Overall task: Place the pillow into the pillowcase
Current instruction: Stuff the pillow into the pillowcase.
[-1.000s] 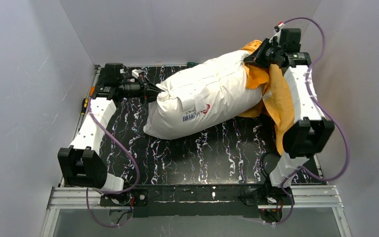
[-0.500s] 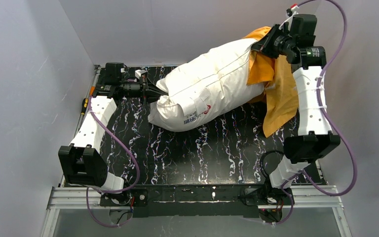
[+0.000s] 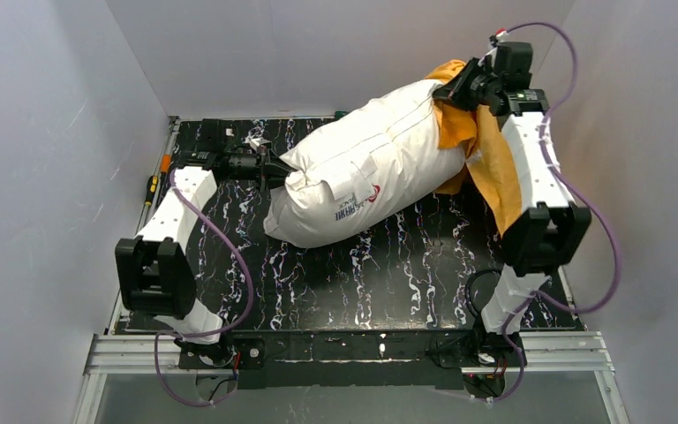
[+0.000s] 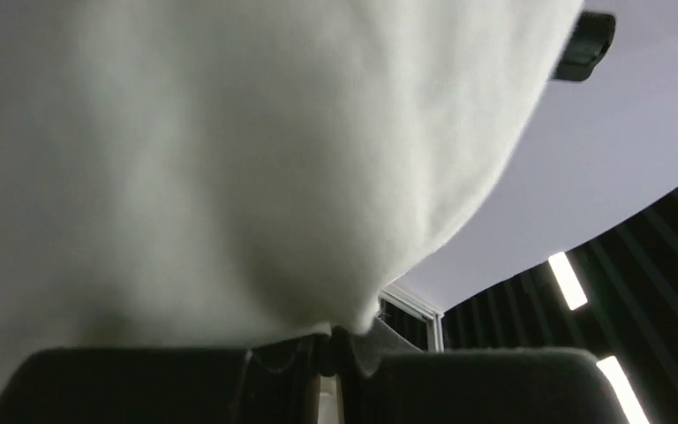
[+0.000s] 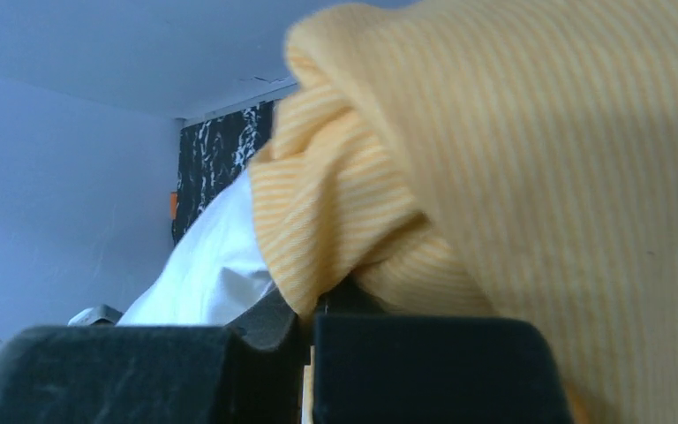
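The off-white pillow [image 3: 371, 168] lies slanted across the back of the table, its far right end raised and tucked into the orange pillowcase [image 3: 487, 159]. My right gripper [image 3: 464, 87] is shut on the pillowcase's upper edge, held high at the back right; in the right wrist view the orange cloth [image 5: 512, 168] is pinched between the jaws with the pillow [image 5: 212, 265] behind. My left gripper [image 3: 275, 168] is shut on the pillow's left end; in the left wrist view the white fabric [image 4: 229, 150] fills the frame and bunches into the closed jaws. The case's printed sides are hidden.
The black marbled table [image 3: 362, 274] is walled by grey panels on the left, back and right. A small orange-and-black tool [image 3: 152, 185] lies at the left table edge. The metal frame rail [image 3: 353, 349] runs along the near edge.
My right gripper has come down a little and moved left with the pillowcase edge after rising. My left gripper has stayed almost in place, still holding the pillow's left end.
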Controlling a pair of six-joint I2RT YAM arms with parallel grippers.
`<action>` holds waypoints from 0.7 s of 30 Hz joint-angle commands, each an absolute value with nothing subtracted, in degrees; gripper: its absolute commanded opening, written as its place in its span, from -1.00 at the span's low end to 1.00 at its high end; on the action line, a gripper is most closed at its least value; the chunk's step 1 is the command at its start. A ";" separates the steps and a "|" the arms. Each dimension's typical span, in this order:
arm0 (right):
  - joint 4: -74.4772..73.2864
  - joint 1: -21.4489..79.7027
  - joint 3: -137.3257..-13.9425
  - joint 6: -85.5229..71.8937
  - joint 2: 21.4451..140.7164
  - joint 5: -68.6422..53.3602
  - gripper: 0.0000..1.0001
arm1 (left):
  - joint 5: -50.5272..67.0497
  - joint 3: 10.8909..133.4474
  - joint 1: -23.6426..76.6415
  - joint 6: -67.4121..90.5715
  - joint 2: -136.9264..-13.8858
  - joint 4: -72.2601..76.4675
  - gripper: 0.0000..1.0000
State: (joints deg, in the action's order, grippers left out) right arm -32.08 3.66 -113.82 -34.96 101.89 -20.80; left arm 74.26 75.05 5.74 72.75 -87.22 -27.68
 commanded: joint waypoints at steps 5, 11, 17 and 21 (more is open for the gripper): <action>-10.57 6.88 -120.56 -36.35 117.08 -25.37 -0.97 | 59.22 85.47 0.26 64.00 -97.28 -33.14 -0.59; -7.99 8.49 -136.08 -36.90 130.33 -24.57 -0.83 | 38.98 88.49 -7.78 61.62 -95.67 -31.94 0.11; -0.54 8.36 -136.10 -35.62 125.71 -18.62 0.28 | 19.04 83.52 -9.72 53.69 -83.34 -29.25 0.90; -5.32 8.34 -136.39 -29.23 120.68 -17.02 0.82 | 19.26 75.49 -9.83 52.12 -76.47 -25.50 0.97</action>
State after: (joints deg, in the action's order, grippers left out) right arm -5.45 9.06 -134.80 -35.62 129.19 -20.84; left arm 25.56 81.36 -9.82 56.82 -84.42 -27.92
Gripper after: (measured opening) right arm 0.846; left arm 0.981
